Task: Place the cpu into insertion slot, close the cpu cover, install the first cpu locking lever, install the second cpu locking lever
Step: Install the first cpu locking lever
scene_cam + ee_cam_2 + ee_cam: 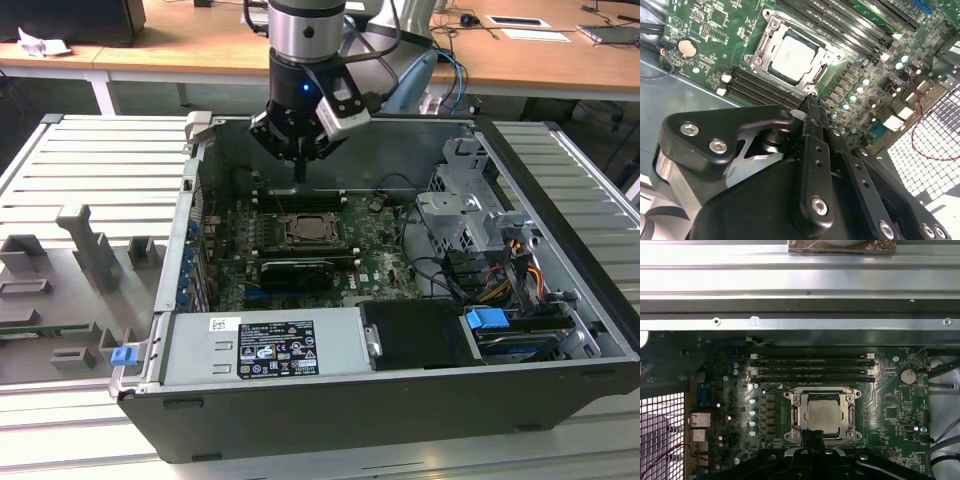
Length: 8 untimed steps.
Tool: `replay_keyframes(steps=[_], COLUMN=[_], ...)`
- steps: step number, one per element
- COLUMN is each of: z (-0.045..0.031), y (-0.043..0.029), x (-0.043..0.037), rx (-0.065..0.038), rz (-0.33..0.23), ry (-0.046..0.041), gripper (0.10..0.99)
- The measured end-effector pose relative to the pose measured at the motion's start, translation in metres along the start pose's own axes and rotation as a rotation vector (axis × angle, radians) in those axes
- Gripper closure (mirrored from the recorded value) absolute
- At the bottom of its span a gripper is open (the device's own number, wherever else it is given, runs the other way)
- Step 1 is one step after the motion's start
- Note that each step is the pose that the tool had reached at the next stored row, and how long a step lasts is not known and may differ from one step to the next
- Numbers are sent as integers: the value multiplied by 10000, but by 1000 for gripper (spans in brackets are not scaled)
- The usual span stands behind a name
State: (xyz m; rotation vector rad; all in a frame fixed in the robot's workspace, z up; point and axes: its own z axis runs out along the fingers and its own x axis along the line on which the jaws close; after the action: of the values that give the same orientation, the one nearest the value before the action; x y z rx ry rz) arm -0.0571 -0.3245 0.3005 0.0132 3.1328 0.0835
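Observation:
The cpu (823, 413) lies flat in the insertion slot (316, 233) on the green motherboard, its pale metal top showing in both wrist views (792, 54). The cpu cover (796, 412) is down around it as a silver frame (762, 47). My gripper (300, 172) hangs above the board toward the case's back wall, a short way above the memory slots. Its black fingers (812, 117) are shut together with nothing between them. In the first wrist view the gripper (812, 436) sits at the socket's edge. I cannot tell how the locking levers stand.
The open computer case (590, 300) rests on a ribbed metal table. Long black memory slots (812, 367) run beside the socket. A black graphics card (297, 272), the power supply (265, 345) and a drive cage (470, 215) with cables crowd the board. Grey fixtures (90, 250) stand outside the case.

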Motion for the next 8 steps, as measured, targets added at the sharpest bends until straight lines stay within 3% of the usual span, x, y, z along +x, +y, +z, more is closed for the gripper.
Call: replay_keyframes(steps=[6,8], z=[28,90], y=[-4,-7], x=[122,135], rx=[1,1], rz=[-2,-2], ry=[-8,-13], gripper=[980,980])
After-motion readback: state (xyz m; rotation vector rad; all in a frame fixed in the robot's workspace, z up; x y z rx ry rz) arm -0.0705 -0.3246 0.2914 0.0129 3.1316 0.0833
